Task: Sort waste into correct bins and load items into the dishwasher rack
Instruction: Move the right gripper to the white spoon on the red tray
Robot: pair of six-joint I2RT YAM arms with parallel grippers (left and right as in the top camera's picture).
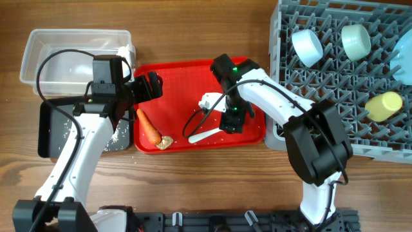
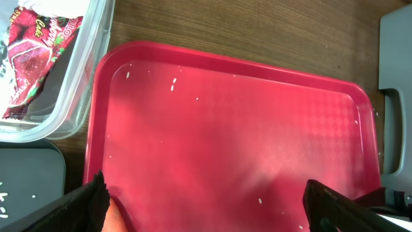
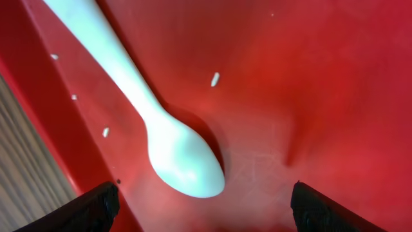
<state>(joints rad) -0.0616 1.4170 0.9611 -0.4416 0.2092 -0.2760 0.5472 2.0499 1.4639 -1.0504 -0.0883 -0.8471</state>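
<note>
Our wooden table [image 1: 193,32] carries a flat red serving tray [image 1: 187,72] at its middle. Our right gripper [image 3: 206,216] hangs low over the tray's near right part. Its jaws are spread wide, and the bowl end of the white plastic spoon [image 3: 180,158] lies just ahead of the gap, not yet pinched. Our left gripper [image 2: 209,212] is spread too and holds nothing. It sits above the tray's left side, near the small orange carrot [image 1: 148,126] and the beige food lump [image 1: 165,142].

The wrapper [image 2: 35,55] lies in the clear tub [image 1: 38,58] at far left. The dishwasher rack [image 1: 290,71] at right holds two bowls [image 1: 307,46], the yellow cup [image 1: 384,105] and the plate [image 1: 404,58].

We judge the spoon to be the risk. It lies flat, thin and at an angle on a slick tray, so closing fingers may skid it aside or catch only its edge. Stray rice grains [image 3: 214,79] could also be left behind.
</note>
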